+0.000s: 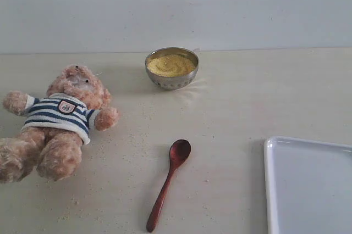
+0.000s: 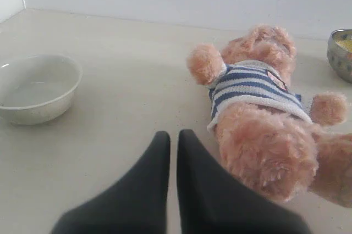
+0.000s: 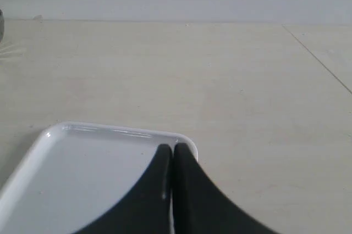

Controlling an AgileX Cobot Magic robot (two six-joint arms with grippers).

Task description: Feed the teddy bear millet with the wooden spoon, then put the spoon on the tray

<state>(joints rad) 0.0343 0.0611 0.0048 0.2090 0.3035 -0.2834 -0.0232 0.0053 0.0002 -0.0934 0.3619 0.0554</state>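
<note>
The tray (image 1: 308, 190) lies to the right of the spoon (image 1: 165, 190), well apart. The bear (image 1: 60, 118) lies on its back to the spoon's left, nearer. A white bowl (image 2: 38, 110) sits beyond the bear, away from the spoon. The millet (image 1: 171, 65), in a metal bowl (image 1: 171, 82), stands past the spoon's scoop end. The spoon lies flat, its handle running toward the near table edge. The left gripper (image 2: 173, 134), pressed together and empty, hangs by the bear's legs. The right gripper (image 3: 169, 147), likewise empty, hangs over a tray corner. The right gripper probably has the clearer run, since the bear blocks the left.
</note>
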